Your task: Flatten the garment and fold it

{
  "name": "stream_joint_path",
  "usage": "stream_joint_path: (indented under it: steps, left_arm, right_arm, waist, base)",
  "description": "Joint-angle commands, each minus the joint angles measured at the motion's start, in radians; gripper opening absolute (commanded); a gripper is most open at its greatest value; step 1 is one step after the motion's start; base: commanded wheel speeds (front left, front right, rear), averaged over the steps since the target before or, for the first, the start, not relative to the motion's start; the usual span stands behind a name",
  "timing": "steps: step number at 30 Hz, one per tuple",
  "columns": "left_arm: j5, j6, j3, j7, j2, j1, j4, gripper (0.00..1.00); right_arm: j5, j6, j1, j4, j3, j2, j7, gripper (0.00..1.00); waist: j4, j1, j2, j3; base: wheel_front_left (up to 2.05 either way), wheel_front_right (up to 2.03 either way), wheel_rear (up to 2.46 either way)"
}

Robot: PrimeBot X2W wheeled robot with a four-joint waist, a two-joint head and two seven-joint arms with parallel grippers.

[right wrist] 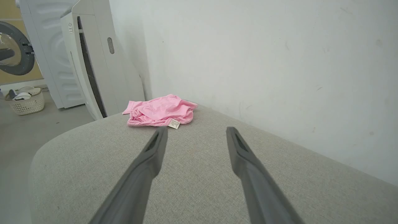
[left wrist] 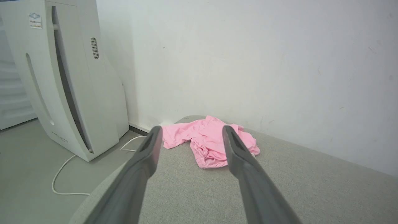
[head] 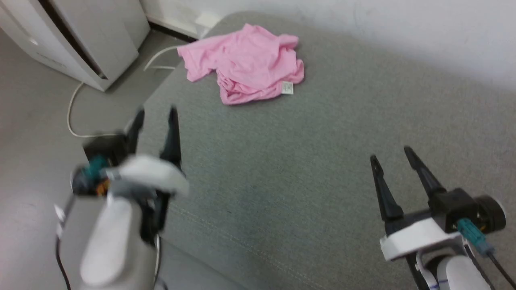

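The crumpled light pink cloth garment (head: 246, 60) is lying well ahead, nearer the left gripper (head: 156, 112) than the right gripper (head: 390, 154). Both pairs of fingers are standing wide, holding nothing.

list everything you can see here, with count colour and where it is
garment: one, light pink, crumpled at the far end of the padded surface, near the wall
label: one, white, on the garment's edge nearest the right gripper
padded surface: one, grey fabric, along the wall
wall: one, white, behind the surface
floor: grey, left of the surface
tall appliance: one, white, on the floor by the wall
cable: one, white, on the floor beside the appliance
basket: one, white, on the floor, far left
machine with round door: one, dark door ring, above the basket
left gripper: one, dark fingers, open, empty
right gripper: one, dark fingers, open, empty
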Motion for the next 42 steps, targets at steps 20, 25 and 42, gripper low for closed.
stream_joint_path:
  steps: [20,25,42]
  left_arm:
    - [-0.257,-0.031,0.216,0.574,0.328,-0.665,0.278,1.0]
    - [-0.302,0.025,0.263,0.681,0.346,-0.641,0.277,1.0]
    - [-0.231,0.175,0.264,0.777,0.392,-0.471,0.151,0.0]
  right_arm:
    - [0.046,0.005,-0.235,-0.022,0.098,-0.002,-0.062,1.0]
    - [0.065,0.005,-0.249,-0.006,0.104,-0.002,-0.083,1.0]
    - [0.081,0.005,-0.251,0.039,0.102,-0.002,-0.097,1.0]
  waist:
    - [-0.52,-0.0001,0.0,0.603]
    - [-0.559,-0.0001,0.0,0.621]
    - [-0.556,-0.0001,0.0,0.478]
  base:
    - [0.0,0.0,0.0]
    - [0.0,0.0,0.0]
    - [0.0,0.0,0.0]
